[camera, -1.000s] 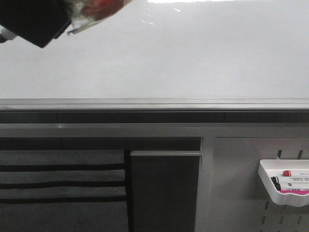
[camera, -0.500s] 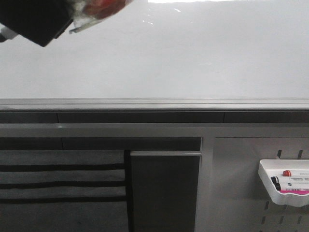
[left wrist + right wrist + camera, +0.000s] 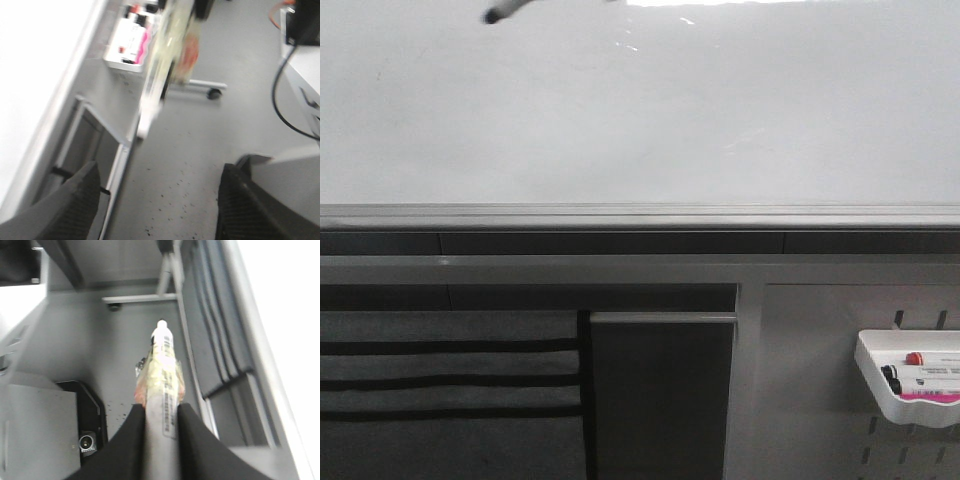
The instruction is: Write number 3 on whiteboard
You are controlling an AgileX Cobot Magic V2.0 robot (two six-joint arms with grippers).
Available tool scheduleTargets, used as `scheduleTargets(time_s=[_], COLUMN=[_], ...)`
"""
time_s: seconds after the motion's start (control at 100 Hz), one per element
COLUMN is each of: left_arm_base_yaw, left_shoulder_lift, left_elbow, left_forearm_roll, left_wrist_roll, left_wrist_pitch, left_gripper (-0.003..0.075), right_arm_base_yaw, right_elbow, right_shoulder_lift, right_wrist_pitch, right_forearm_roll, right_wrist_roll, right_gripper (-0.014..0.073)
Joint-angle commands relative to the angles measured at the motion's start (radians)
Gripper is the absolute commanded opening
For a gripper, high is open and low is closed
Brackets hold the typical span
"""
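Observation:
The whiteboard fills the upper part of the front view, with its grey rail along the lower edge. No strokes of the number 3 show on the part in view. A dark marker tip pokes in at the top left, close to the board. My right gripper is shut on the white marker, which has tape around its barrel; the whiteboard lies alongside it. My left gripper is open and empty above the floor. The taped marker shows blurred in that view.
A white tray with markers hangs on the slotted pegboard panel at the lower right, and also shows in the left wrist view. A dark cabinet panel and a striped grey panel sit below the rail.
The dark gripper body and taped marker at the front view's top left have moved up out of the frame. Only the marker tip still shows there.

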Motion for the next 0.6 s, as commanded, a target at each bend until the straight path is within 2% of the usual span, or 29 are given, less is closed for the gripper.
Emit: scheduleTargets(time_s=[0.0,0.08,0.18,0.27,0.4,0.59], left_arm_base_yaw=[0.070,0.147,0.230,0.285,0.308,0.308], left_shoulder_lift=[-0.062,-0.108,-0.163,-0.203,-0.219,-0.213], left_elbow=[-0.014,0.021,0.088,0.156,0.204,0.206], left_forearm_roll=[-0.034,-0.034,-0.048,-0.093,-0.109,-0.109], left_wrist_roll=[-0.056,-0.096,-0.181,-0.193,-0.193,-0.191], left_wrist_pitch=[-0.051,-0.067,-0.149,-0.202,-0.260,-0.266], left_gripper=[0.0472,0.0472,0.0472,0.0472,0.0472,0.0472], right_arm_base_yaw=[-0.056,-0.140,-0.280,-0.362,-0.387,-0.385], right_elbow=[-0.012,0.036,0.124,0.212,0.279,0.260], right_shoulder_lift=[-0.074,-0.125,-0.186,-0.220,-0.222,-0.206], right_wrist_pitch=[-0.048,-0.077,-0.165,-0.203,-0.217,-0.259], right_forearm_roll=[-0.065,-0.102,-0.104,-0.087,-0.031,0.040], right_wrist_roll=[0.131,0.244,0.385,0.406,0.406,0.406], right_gripper=[0.0041,0.0041,0.0041,0.0041,0.0041,0.0041])
